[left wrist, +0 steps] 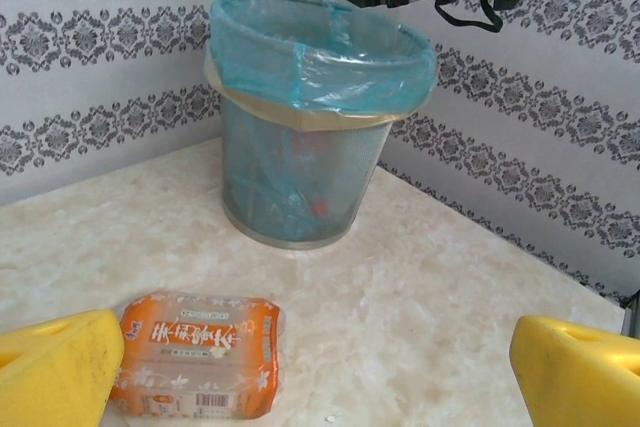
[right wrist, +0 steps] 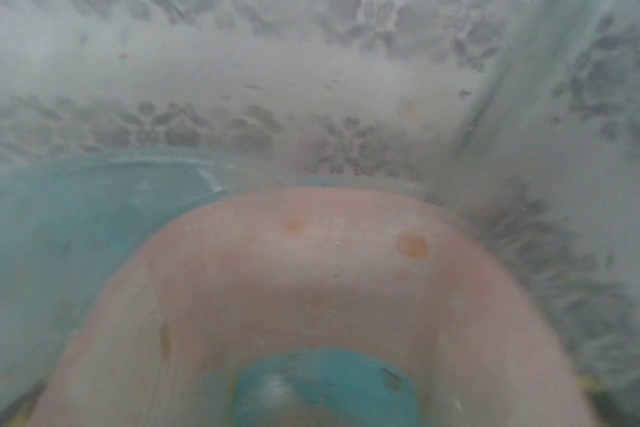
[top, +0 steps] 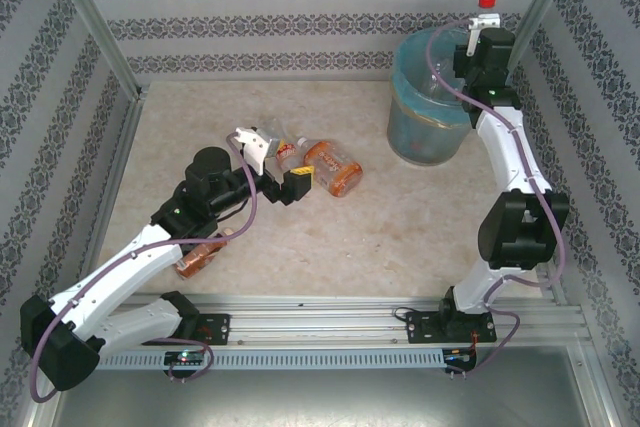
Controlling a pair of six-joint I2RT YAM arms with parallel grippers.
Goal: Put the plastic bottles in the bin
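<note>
The orange label of the bottle (left wrist: 195, 352) lying just ahead of the left arm's jaws, beside one of them, carries large white East Asian characters too blurred to read, and a barcode. Nothing else is legible.

Top view: bright, flat, diffuse light from overhead. No hard shadows, only faint soft shade on the table (top: 400, 237) beneath the bin (top: 425, 137) at 1 o'clock. Focus sharp throughout, colours slightly washed. Frame posts splay outward toward 11 and 1 o'clock: wide-angle distortion.

Left wrist view: well lit, centre crisp. Pale glare on the bin's bag rim, 12 o'clock. The yellow fingers (left wrist: 60, 372) at 7 and 5 o'clock are soft, out of focus.

Right wrist view: milky haze, low contrast, nothing sharp. The bottle (right wrist: 320, 277) at 6 o'clock is a pink blur close to the lens; wallpaper (right wrist: 350, 147) pattern smeared.
</note>
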